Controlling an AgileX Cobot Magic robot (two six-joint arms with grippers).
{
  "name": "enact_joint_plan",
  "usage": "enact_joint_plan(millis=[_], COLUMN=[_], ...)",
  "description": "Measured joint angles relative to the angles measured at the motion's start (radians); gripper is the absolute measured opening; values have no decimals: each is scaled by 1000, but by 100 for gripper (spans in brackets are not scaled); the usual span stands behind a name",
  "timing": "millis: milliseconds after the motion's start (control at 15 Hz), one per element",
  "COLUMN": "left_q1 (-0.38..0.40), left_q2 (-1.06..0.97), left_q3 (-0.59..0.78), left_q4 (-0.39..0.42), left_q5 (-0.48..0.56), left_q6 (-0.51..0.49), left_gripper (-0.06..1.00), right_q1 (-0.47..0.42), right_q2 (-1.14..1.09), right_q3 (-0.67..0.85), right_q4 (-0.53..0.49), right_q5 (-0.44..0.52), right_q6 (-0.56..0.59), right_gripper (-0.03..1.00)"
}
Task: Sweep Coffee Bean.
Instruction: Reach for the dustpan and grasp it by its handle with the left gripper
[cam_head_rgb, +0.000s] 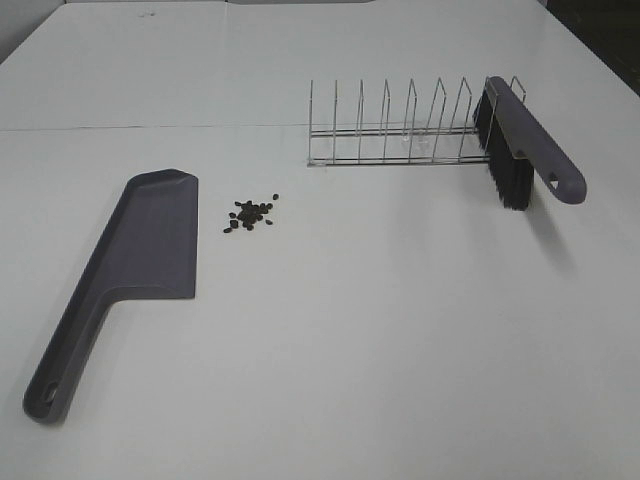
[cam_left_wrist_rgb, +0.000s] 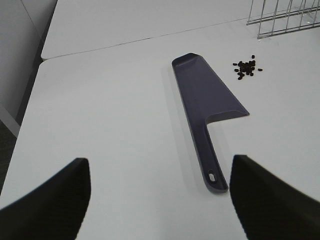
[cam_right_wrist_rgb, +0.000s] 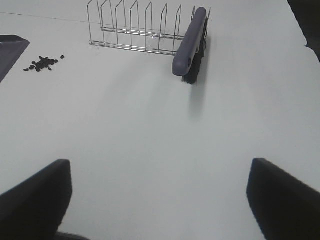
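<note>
The left pincer (cam_left_wrist_rgb: 160, 161) hangs above the surface (cam_head_rgb: 350, 330) with its jaws wide apart and nothing between them. Straight ahead of it lies the grey dustpan (cam_left_wrist_rgb: 207, 95), flat, with its handle end nearest the pincer and its wide mouth farther off. Beyond the pan and off to the pincer's right sit the coffee beans (cam_head_rgb: 251, 213). They make a small loose cluster just beside the pan's mouth, not touching it and not in it.

Farther right stands a wire rack (cam_head_rgb: 390, 125). The brush (cam_head_rgb: 520, 140) is propped at its right end, bristles down and handle slanting toward the right pincer (cam_right_wrist_rgb: 160, 162). That pincer also stands wide apart and empty, well short of the brush, which lies ahead of it.

No tool is in hand yet, so the task appears to be at its opening step, the reach for the tools. The next move likely calls for the left pincer to go forward and down onto the pan's handle. The right likely needs to close across the brush handle and lift it clear of the rack wires.
</note>
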Motion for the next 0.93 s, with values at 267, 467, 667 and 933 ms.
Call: enact_joint_plan(millis=[267, 467, 667, 933], left_q1=[0, 0, 0, 0], left_q2=[0, 0, 0, 39], left_q3=[0, 0, 0, -15], left_q4=[0, 0, -1, -2], left_q5=[0, 0, 0, -24], left_q6=[0, 0, 0, 0], left_gripper=[71, 71, 71, 71], right_q1=[0, 0, 0, 0], right_q2=[0, 0, 0, 0], right_q3=[0, 0, 0, 0], right_q4=[0, 0, 0, 0], right_q5=[0, 0, 0, 0], right_q6=[0, 0, 0, 0], right_gripper=[80, 80, 80, 80])
